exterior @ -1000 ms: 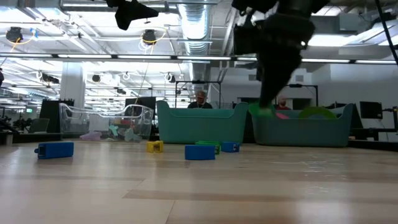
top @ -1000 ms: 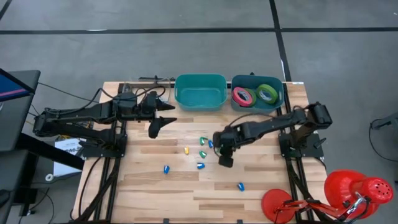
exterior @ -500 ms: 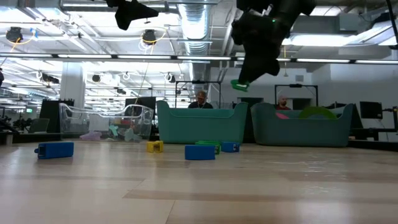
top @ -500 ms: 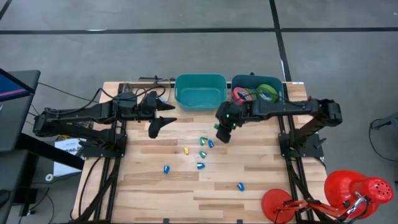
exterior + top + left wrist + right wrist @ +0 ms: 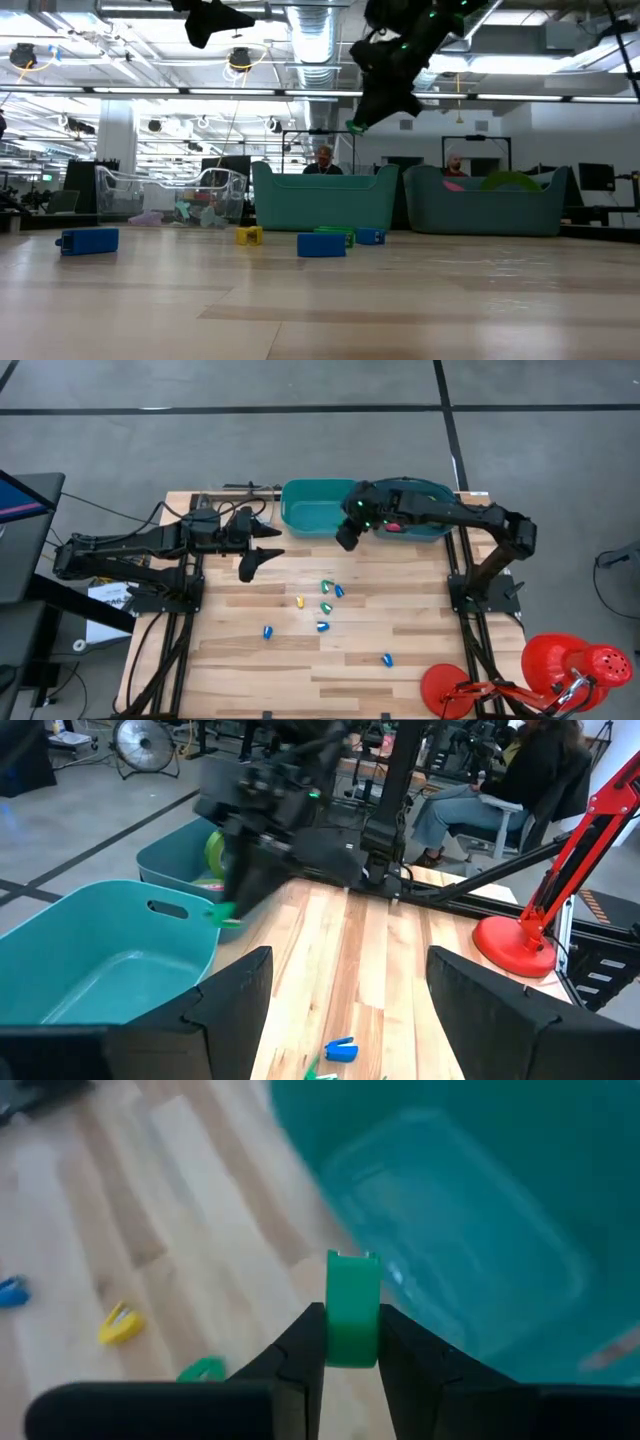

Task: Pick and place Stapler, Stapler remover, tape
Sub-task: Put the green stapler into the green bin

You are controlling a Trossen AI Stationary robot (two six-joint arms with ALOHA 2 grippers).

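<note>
Above the right edge of the left teal bin [image 5: 322,507], upper centre of the high view: right gripper [image 5: 347,537], fingers narrowed onto a small green staple remover [image 5: 352,1310], raised clear of the table [image 5: 250,660]. At upper left, left gripper [image 5: 255,557], jaws spread wide, holding nothing. Inside the right teal bin [image 5: 440,528], pink-red tape [image 5: 391,523] partly hidden by the arm. Scattered at table centre, small blue, green and yellow pieces [image 5: 325,606].
</note>
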